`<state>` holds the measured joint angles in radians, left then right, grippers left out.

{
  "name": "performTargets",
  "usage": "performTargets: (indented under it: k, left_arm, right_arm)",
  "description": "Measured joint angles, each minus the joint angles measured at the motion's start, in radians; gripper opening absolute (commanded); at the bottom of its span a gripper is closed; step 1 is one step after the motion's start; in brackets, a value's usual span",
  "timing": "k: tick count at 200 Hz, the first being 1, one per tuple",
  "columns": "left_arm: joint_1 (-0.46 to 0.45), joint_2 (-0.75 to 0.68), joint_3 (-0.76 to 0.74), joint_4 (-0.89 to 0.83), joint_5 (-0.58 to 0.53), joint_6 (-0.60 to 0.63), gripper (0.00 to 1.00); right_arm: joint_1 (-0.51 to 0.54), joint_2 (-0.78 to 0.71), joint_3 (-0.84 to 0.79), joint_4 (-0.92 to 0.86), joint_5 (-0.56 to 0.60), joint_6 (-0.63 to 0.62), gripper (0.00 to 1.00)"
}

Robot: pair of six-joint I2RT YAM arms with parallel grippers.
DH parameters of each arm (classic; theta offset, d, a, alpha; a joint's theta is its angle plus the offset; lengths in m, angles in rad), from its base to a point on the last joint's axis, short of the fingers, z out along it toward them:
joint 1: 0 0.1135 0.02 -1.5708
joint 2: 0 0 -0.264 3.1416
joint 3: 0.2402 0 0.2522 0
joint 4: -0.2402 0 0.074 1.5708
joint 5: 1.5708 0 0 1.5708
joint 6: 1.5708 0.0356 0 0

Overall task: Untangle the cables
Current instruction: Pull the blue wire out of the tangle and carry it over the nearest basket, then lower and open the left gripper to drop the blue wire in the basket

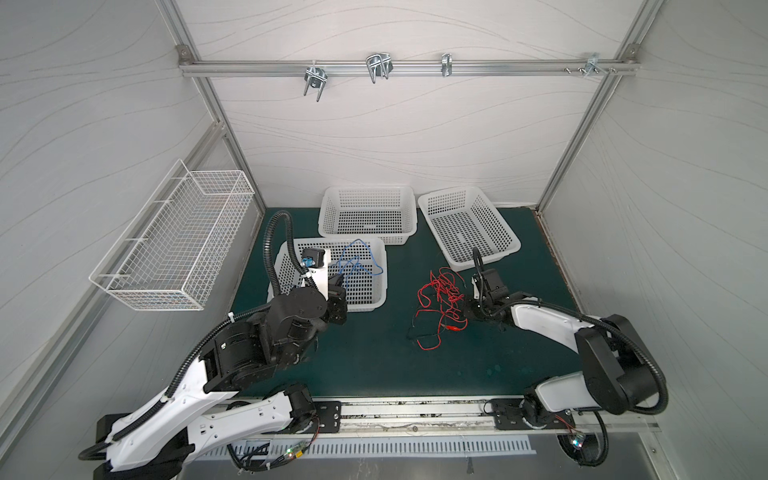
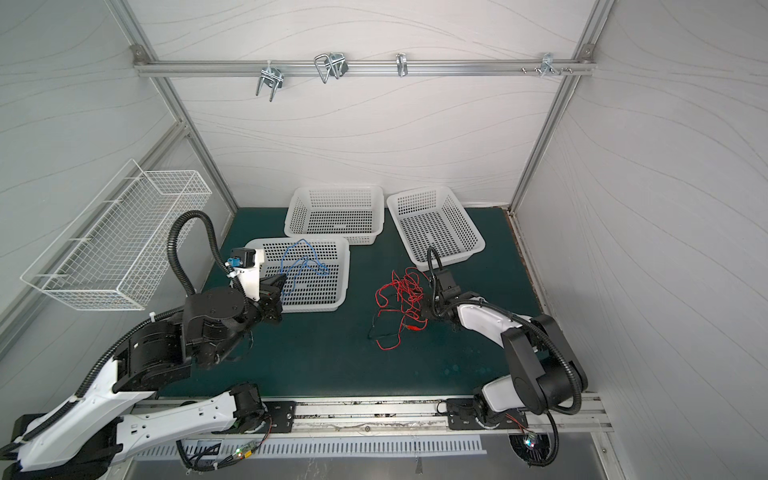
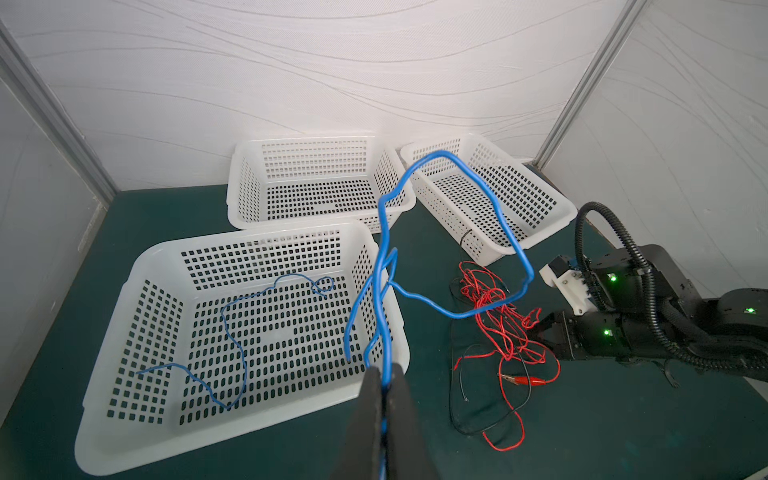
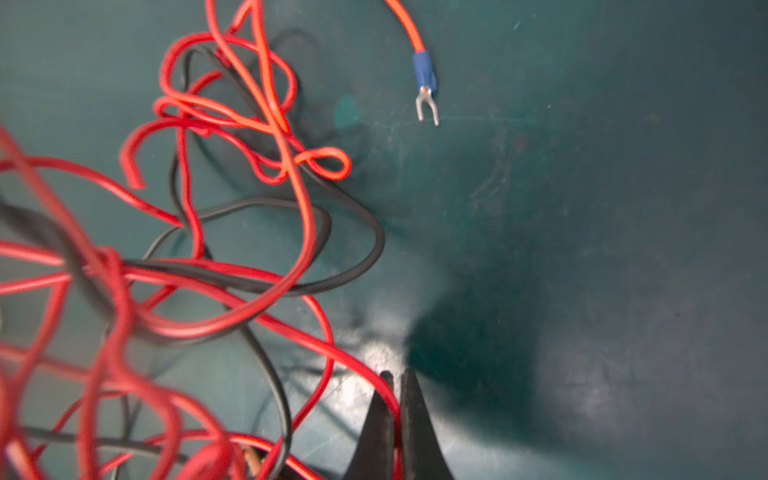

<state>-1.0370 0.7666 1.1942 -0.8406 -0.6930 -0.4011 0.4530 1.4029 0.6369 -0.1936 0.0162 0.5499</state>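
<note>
At basket edge, left gripper clamps blue cable; right gripper clamps red cable.

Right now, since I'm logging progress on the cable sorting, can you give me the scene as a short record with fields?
left gripper: shut on held blue cable, above near basket
right gripper: shut on a red cable at the edge of the tangle
near basket: loose blue cable lies inside
tangle: red and black cables together on green mat
far baskets: no cable seen inside
</note>
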Motion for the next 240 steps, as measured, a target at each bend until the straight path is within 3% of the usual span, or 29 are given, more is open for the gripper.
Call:
performTargets:
  k: [14, 108, 144, 207, 240]
  left_arm:
    - [0.000, 0.023, 0.000, 0.001, 0.000, 0.000, 0.00]
    - [0.027, 0.224, -0.011, 0.007, -0.108, -0.068, 0.00]
    - [0.171, 0.291, -0.011, 0.000, -0.039, -0.098, 0.00]
    - [0.497, 0.310, -0.081, 0.029, 0.241, -0.127, 0.00]
    - [0.610, 0.364, -0.115, 0.053, 0.341, -0.126, 0.00]
  right_arm:
    - [0.000, -0.032, 0.001, -0.009, -0.007, -0.002, 0.03]
    - [0.031, -0.250, 0.051, -0.101, -0.005, -0.045, 0.49]
    - [0.032, -0.294, 0.051, -0.141, 0.000, -0.052, 0.56]
    - [0.035, -0.388, 0.051, -0.192, -0.002, -0.074, 0.60]
    - [0.038, -0.425, 0.051, -0.216, -0.018, -0.078, 0.60]
